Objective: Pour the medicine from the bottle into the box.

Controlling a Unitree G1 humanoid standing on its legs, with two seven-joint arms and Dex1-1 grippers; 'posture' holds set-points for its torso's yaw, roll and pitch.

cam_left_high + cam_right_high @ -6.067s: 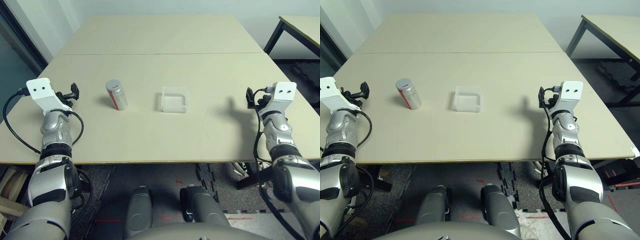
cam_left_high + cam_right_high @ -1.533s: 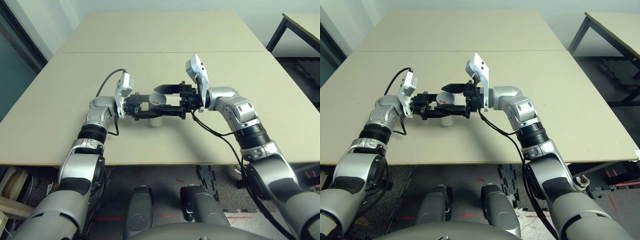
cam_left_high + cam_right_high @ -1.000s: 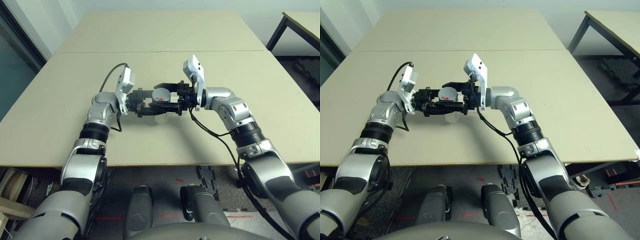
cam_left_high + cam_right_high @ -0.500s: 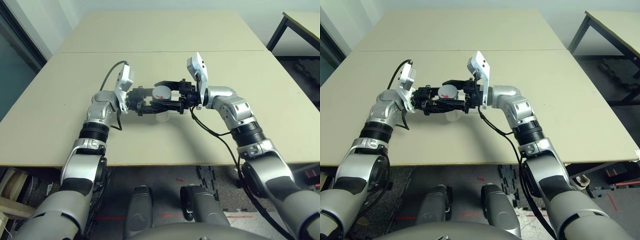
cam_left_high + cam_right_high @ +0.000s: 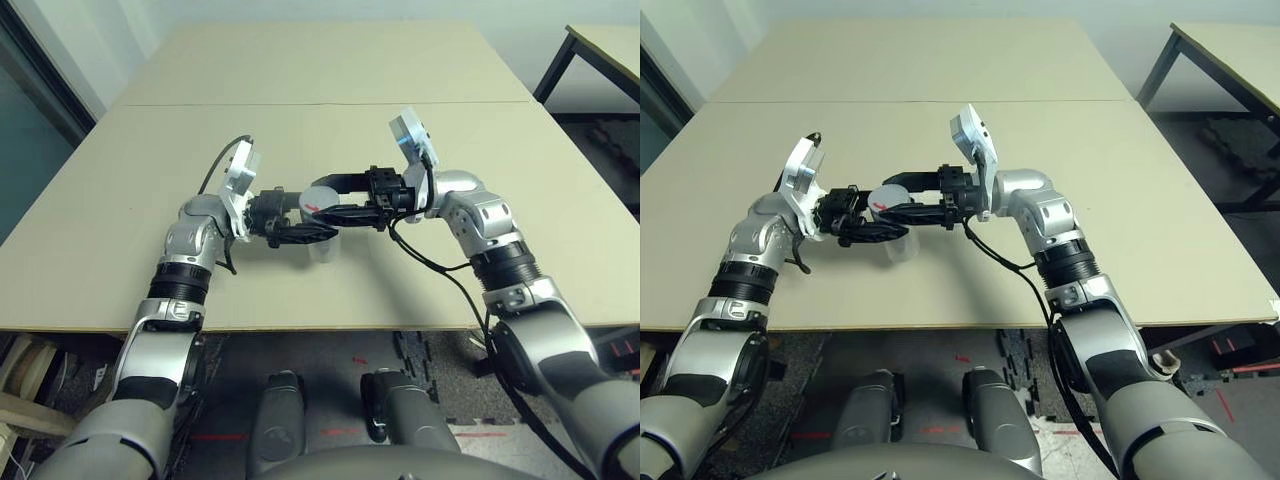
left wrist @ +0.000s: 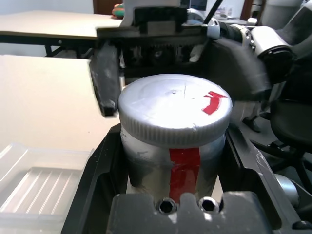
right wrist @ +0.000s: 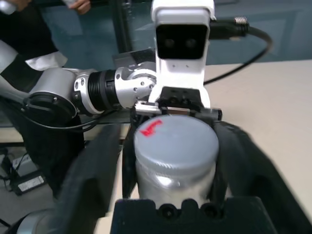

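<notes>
Both arms have shifted slightly since half a second ago. Bottle (image 6: 173, 146) is held off the table near its middle, left gripper (image 6: 170, 161) clamped on the body, cap (image 6: 174, 111) on. Right gripper (image 7: 170, 161) brackets the cap; contact unclear. Box (image 6: 34, 187) sits just below, looks empty. Bottle likely light, rigid, smooth: grip the ribbed cap rim. Contents hidden.

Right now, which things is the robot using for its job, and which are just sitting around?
For the job:
bottle, capped
cap
box
left gripper
right gripper

Just around:
table
second table
</notes>
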